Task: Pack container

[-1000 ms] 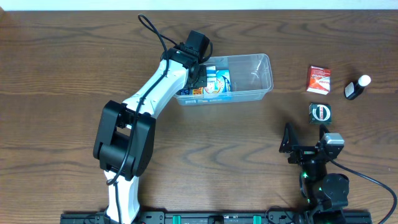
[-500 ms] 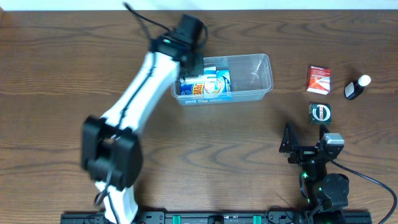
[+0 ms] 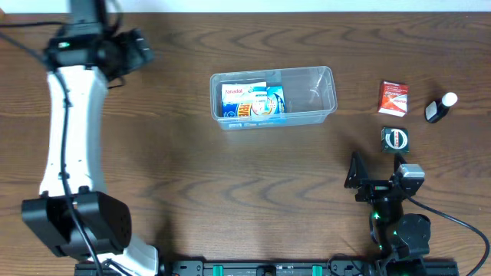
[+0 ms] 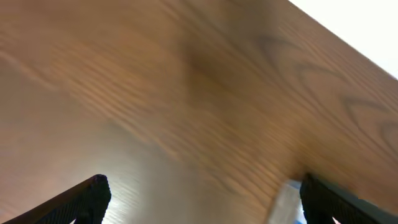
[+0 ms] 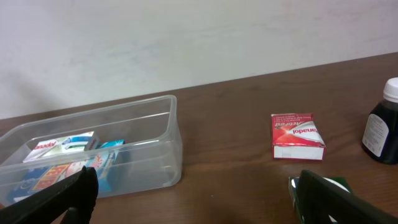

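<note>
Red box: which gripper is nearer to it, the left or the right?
Right. The right gripper is close below the red box in the overhead view; the left gripper is far away, beyond the container.

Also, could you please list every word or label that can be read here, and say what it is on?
"Panadol", probably: white box in the container.
"Panadol", probably, seen upside down: red box; its smaller print is blurred.
Blue pack beside the white box: too small to read.
Dark bottle label: blurred.
Round black item: too small to read.
</note>
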Tool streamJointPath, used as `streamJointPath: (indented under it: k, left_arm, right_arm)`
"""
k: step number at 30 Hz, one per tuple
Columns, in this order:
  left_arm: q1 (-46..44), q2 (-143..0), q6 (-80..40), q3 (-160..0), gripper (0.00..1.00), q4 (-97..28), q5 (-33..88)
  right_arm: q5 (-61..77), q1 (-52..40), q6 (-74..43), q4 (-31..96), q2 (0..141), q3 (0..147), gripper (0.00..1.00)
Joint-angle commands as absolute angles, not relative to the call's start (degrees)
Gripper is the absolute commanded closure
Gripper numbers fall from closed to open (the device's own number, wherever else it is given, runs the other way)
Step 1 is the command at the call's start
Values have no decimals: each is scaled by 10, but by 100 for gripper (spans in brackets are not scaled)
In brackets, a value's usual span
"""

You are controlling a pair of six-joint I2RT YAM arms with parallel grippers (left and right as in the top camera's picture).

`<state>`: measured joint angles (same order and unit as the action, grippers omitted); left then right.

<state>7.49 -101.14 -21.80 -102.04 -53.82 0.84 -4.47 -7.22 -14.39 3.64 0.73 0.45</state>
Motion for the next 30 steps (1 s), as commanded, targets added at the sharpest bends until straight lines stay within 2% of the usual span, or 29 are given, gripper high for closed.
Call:
streamJointPath:
  k: [1,10,13,16,21,30]
  left_arm:
    - [109,-1013,-214,-1021,2,-542,2]
    - [160,-1013,-214,-1021,2,-542,2]
    - [160,-1013,-214,-1021,2,-542,2]
    - [160,-1013,-214,-1021,2,-542,2]
    - [160,-1013,-214,-1021,2,-542,2]
    - [160,-1013,-214,-1021,2,-542,2]
  right_arm:
    - [-45,-68,-136,38,6,3,1]
    - [-45,-68,-136,38,6,3,1]
    - [-97,-67,-124,3,6,3,1]
    - [-9,-67,-84,-42,6,12,1]
    - [-73,-52,-76,158,54,134,1]
    - [-67,48,-54,390,378,451,1]
